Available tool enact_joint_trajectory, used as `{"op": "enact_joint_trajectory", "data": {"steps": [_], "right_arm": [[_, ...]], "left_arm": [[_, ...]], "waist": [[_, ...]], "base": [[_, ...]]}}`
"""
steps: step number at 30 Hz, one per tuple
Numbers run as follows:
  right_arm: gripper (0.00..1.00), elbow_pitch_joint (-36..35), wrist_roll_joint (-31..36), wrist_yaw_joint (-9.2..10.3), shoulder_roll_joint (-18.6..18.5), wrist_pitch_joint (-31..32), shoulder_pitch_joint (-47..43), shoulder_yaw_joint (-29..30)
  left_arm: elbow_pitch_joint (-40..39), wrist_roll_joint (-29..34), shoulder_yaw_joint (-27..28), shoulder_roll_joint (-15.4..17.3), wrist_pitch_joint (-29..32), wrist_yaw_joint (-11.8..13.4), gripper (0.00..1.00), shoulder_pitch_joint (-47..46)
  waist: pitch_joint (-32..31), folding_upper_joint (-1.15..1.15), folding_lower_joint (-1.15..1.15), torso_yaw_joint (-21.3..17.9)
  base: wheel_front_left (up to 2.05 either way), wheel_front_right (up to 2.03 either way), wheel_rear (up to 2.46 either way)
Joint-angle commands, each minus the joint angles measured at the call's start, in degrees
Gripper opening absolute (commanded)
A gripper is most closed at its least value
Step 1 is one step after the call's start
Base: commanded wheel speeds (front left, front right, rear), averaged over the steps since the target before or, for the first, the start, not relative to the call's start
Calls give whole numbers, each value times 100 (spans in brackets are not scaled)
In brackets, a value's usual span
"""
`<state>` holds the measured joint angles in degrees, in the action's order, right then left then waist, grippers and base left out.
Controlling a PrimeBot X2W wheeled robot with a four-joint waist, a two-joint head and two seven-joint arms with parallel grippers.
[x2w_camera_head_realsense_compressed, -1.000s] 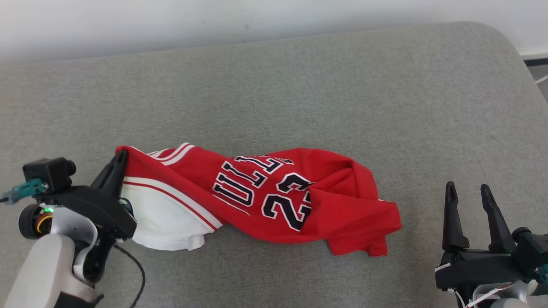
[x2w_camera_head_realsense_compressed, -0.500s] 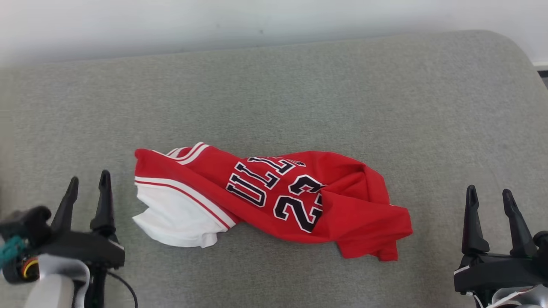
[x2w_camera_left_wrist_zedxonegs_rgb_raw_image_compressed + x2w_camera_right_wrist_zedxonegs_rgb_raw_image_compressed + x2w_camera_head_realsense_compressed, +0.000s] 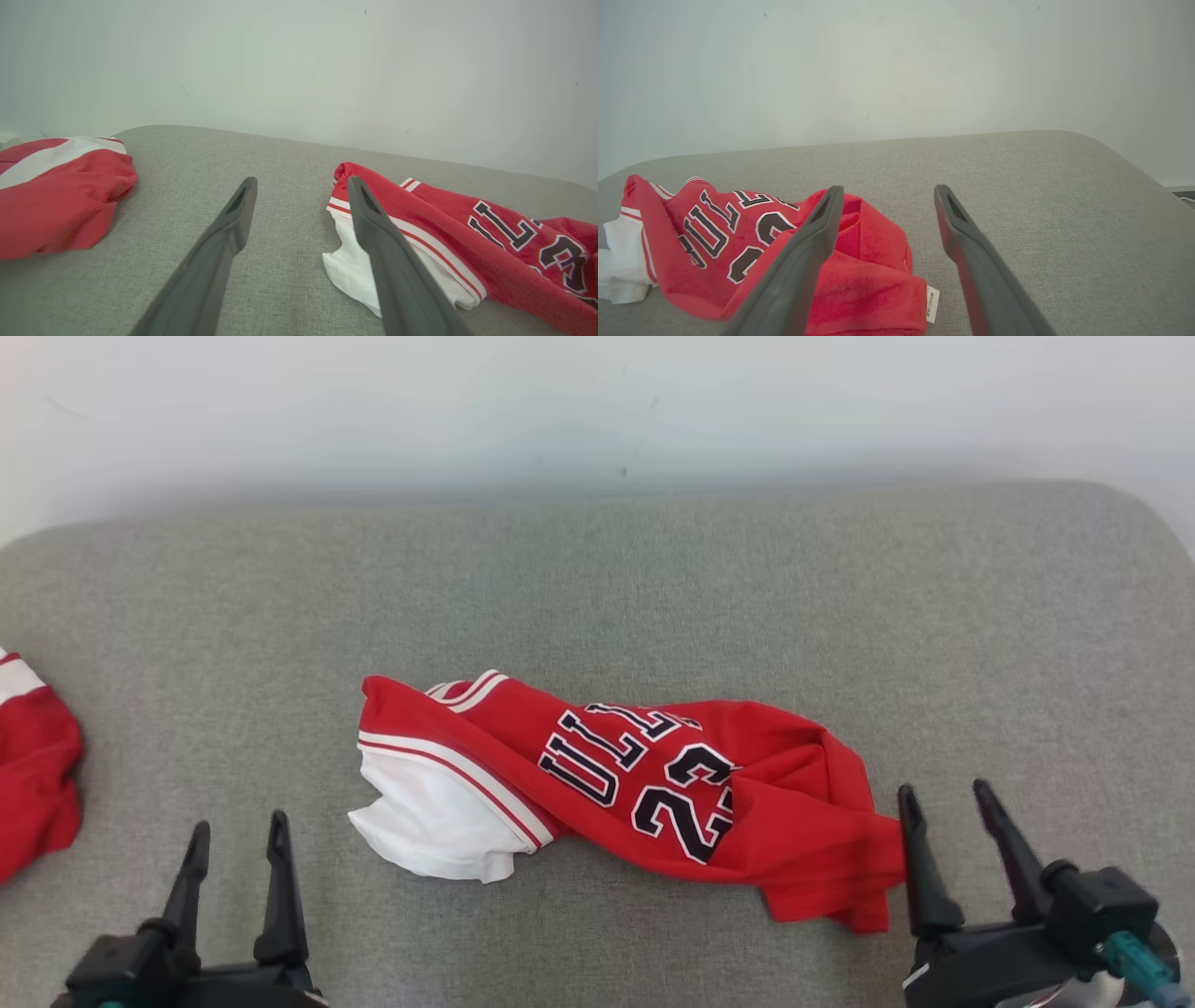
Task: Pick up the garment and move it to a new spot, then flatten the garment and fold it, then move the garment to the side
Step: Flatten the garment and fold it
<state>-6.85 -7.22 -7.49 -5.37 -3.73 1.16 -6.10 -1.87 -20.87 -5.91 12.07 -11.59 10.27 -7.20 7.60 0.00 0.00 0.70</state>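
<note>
Head view: a crumpled red jersey (image 3: 635,784) lies mid-cushion (image 3: 597,588). The left gripper (image 3: 238,821) and right gripper (image 3: 945,789) sit near, fingers pointing far, spread wide, both empty.
Left wrist view: a second garment (image 3: 56,196) lies left, well apart from the jersey.
Right wrist view: a white label (image 3: 932,303) hangs at the jersey's near right hem.

Bare grey cushion (image 3: 653,579) surrounds the crumpled jersey (image 3: 653,775); a second red garment (image 3: 37,756) crowds its left edge.
</note>
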Motion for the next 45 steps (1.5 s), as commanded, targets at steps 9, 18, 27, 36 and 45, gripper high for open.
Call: {"op": "enact_joint_trajectory", "data": {"steps": [9,18,27,36,45], "right_arm": [[100,-42,228,0,24,139,-487,-276],[100,-183,245,0,128,252,-776,-205],[100,-162,169,0,169,245,-695,-203],[100,143,-47,0,128,355,-637,50],[100,1148,-565,0,78,186,-261,316]], "left_arm": [[-465,476,-260,214,250,175,100,473],[-499,545,-477,276,375,126,100,503],[-427,588,-538,309,356,121,100,369],[-486,659,-618,322,352,161,100,211],[-356,613,-740,234,280,113,100,64]], "waist": [[-461,0,0,90],[-570,0,0,51],[-518,0,0,83],[-294,0,0,114],[-80,0,0,190]], "base": [[0,0,0],[0,0,0],[0,0,0],[0,0,0],[0,0,0]]}}
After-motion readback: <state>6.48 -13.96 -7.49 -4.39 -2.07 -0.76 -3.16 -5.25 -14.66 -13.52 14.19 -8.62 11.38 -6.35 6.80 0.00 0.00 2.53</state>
